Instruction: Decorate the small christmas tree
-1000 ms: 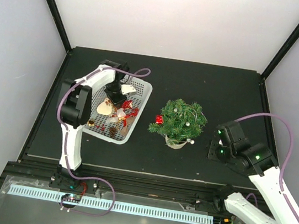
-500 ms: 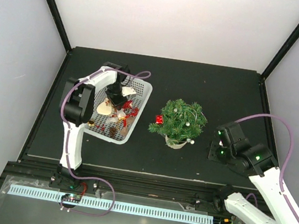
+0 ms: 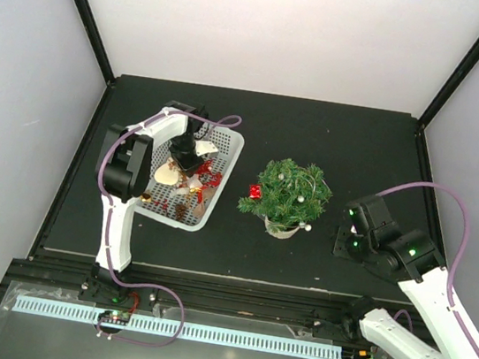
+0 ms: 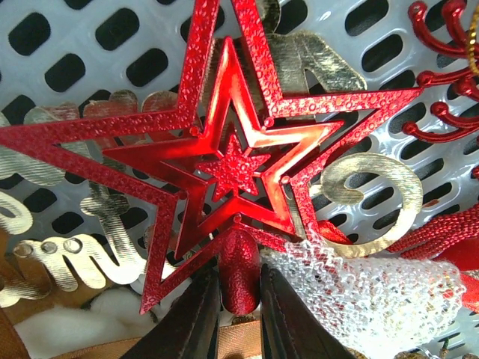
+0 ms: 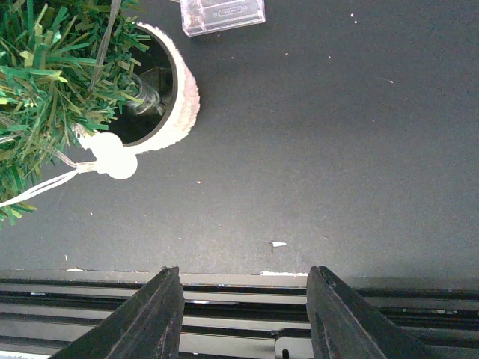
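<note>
Red star (image 4: 232, 161): glossy moulded plastic with nested outlines, a pebbled texture and a small star at the core; a short rounded stem sticks out at its base.
Step in hand: picking this star out of the basket, judged to be the tree's topper.
Left gripper (image 4: 241, 278): its two dark fingers press either side of the star's stem, so it looks clamped on it; the star lies flat on the other ornaments, not yet lifted.
White mesh basket (image 4: 97, 45): rigid plastic with oval slots, standing on the desk (image 5: 337, 149) left of the tree.
Around the star: thin gold foil script letters (image 4: 75, 262), a gold curl (image 4: 374, 194), a scrap of white netting (image 4: 359, 277) and red curled pieces at the right edge; all are light and loosely tangled.
Small christmas tree (image 3: 290, 191): mid-desk, between the basket and the right arm; it has stiff green needles, a whitish textured pot (image 5: 183, 90) and already carries a red ornament (image 3: 256, 192) and a white bauble (image 5: 112, 157).
Right gripper (image 5: 243, 314): jaws apart and holding nothing, just beside the pot above bare desk.
Next move calls for: a straight lift so the netting and letters drop away, then a carry across to the tree's tip with the stem pointing down.
Risk: the stem is narrow and may twist in the pinch.
</note>
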Tool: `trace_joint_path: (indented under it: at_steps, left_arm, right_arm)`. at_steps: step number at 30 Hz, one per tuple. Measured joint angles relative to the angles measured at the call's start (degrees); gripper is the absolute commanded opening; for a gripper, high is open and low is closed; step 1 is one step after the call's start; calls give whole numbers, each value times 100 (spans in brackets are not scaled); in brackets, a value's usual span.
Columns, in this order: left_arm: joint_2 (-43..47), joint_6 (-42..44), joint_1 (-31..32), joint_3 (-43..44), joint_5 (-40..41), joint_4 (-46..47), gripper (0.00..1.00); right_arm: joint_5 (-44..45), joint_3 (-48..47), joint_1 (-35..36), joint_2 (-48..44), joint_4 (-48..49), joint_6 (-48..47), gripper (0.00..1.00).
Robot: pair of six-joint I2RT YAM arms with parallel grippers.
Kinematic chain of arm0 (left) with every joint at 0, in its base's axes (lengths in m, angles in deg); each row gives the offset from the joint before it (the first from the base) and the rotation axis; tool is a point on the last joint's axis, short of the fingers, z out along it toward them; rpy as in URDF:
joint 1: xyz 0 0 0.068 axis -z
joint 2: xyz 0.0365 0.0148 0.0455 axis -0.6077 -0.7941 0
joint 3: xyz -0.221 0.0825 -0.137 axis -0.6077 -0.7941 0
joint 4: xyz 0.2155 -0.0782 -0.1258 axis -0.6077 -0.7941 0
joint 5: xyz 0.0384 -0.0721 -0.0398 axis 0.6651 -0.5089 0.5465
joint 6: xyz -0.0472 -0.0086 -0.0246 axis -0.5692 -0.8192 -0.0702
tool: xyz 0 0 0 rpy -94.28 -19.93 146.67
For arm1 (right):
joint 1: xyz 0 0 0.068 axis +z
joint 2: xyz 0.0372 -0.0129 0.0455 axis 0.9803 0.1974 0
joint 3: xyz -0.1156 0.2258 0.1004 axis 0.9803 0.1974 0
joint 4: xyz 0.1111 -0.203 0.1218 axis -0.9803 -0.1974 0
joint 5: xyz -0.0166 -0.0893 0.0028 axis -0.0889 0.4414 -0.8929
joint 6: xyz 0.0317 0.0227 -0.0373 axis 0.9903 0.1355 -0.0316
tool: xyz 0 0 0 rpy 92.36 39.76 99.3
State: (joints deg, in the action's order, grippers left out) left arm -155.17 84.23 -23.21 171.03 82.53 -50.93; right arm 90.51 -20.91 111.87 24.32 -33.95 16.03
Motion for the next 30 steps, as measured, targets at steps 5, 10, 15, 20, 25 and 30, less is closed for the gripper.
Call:
trace_joint_path:
  at_steps: [5, 10, 15, 20, 25, 30]
  left_arm:
    - [0, -9, 0, 7, -2, -4, 17]
    - [2, -11, 0, 83, -9, -59, 17]
    - [66, -9, 0, 249, -17, -162, 17]
    - [339, -7, 0, 321, -17, -330, 16]
    - [621, 2, 0, 337, -11, -444, 15]
    - [811, 33, 0, 345, 13, -525, 14]
  right_arm:
    - [0, 0, 0, -20, 0, 0, 47]
    - [0, 0, 0, -37, 0, 0, 47]
    - [0, 0, 0, -42, 4, 0, 47]
    - [0, 0, 0, -42, 20, 0, 47]
    - [0, 0, 0, -39, 52, -7, 47]
    - [22, -26, 0, 35, 50, -87, 47]
